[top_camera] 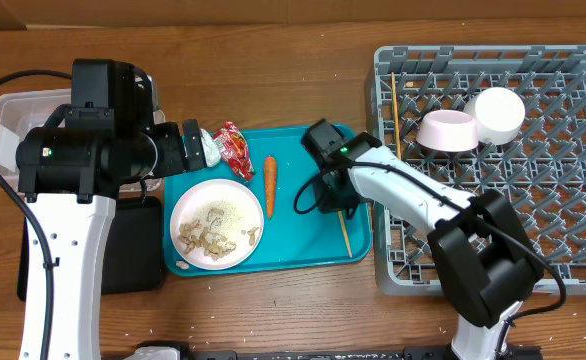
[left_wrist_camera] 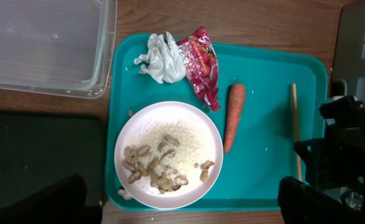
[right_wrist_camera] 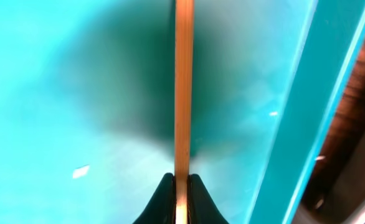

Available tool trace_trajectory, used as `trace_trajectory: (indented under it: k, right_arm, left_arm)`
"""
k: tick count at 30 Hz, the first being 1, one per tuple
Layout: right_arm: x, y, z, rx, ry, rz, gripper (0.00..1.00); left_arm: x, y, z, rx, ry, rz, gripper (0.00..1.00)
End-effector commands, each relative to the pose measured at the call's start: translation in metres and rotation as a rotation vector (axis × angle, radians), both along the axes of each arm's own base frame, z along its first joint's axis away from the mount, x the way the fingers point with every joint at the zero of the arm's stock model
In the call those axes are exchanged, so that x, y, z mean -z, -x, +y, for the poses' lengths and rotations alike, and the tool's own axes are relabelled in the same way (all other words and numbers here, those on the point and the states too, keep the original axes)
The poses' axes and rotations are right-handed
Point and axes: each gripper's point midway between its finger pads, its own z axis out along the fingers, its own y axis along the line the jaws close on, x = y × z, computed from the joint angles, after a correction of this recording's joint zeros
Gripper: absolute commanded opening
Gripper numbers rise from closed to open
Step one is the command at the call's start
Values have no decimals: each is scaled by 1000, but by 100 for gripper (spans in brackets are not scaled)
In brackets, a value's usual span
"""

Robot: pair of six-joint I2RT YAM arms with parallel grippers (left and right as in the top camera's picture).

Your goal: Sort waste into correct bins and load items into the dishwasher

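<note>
Two edges hem the working spot. The raised right rim of the teal tray (right_wrist_camera: 307, 93) runs just beside the held chopstick (right_wrist_camera: 184, 74). Past that rim, the grey dish rack (top_camera: 573, 260) sits close against the tray. Open room lies to the chopstick's left, where the tray floor is bare teal as far as the carrot (top_camera: 270, 186).

Right fingers (right_wrist_camera: 161, 202) are pinched narrow on the chopstick, one tip on each side. The stick lies flat on the tray floor and runs straight away from the wrist camera. The right arm comes in from the rack side, low over the tray's right half.

Left fingers (left_wrist_camera: 52, 199) are spread wide and hold nothing, hanging above the tray's left part with the plate below.

Surface is a brown wooden table (top_camera: 273, 60) with plain boards.

On the tray:
- A round white plate (left_wrist_camera: 123, 140) sits at the near left, with rice and food scraps (left_wrist_camera: 161, 165) on it.
- Beyond the plate, a crumpled white wrapper (left_wrist_camera: 164, 56) touches a red snack wrapper (left_wrist_camera: 201, 68).
- The carrot lies lengthwise just right of the plate, its far end near the red wrapper's tail.

Off the tray:
- A clear container (left_wrist_camera: 104, 50) stands at the far-left corner.
- A black tray (left_wrist_camera: 39, 149) lies nearer, beside the teal tray's left rim.

In the rack:
- A second chopstick (top_camera: 396, 115) lies along the left side.
- A pale pink bowl (top_camera: 446, 130) and a white bowl (top_camera: 500, 113) touch each other toward the far edge.

The rest of the rack's pegs stand open.
</note>
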Motion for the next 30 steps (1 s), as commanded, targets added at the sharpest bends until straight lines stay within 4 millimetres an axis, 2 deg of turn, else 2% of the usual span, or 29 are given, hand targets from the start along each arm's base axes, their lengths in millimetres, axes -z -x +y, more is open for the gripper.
trace_trajectory:
  k: [1,4,7,10,14,17,18,21,22,26,30]
  right_arm:
    - [-79,-28,21,0,-127,-172,4]
    - [-126,-50,4,51,-122,-292,4]
    - [-156,-74,-33,137,-69,-406,4]
    - [-158,-91,-67,161,-32,-431,4]
    - [-141,-114,-96,121,-6,-431,4]
    - [-130,-126,-105,107,13,-431,4]
    - [-127,-130,-107,113,16,-433,8]
    - [-126,-136,-110,103,19,-448,29]
    - [-131,-136,-109,103,14,-451,33]
    - [-170,-118,-91,65,-67,-449,34]
    - [-230,-82,-74,78,-211,-463,35]
  left_arm:
    - [-1,-3,2,-22,2,-4,100]
    - [-1,-3,2,-22,2,-4,100]
    - [-1,-3,2,-22,2,-4,100]
    - [-1,-3,2,-22,2,-4,100]
    - [-1,-3,2,-22,2,-4,100]
    - [-1,-3,2,-22,2,-4,100]
    - [-1,-3,2,-22,2,-4,100]
    - [-1,-3,2,-22,2,-4,100]
    - [-1,-3,2,-22,2,-4,100]
    - [-1,-3,2,-22,2,-4,100]
    - [-1,-3,2,-22,2,-4,100]
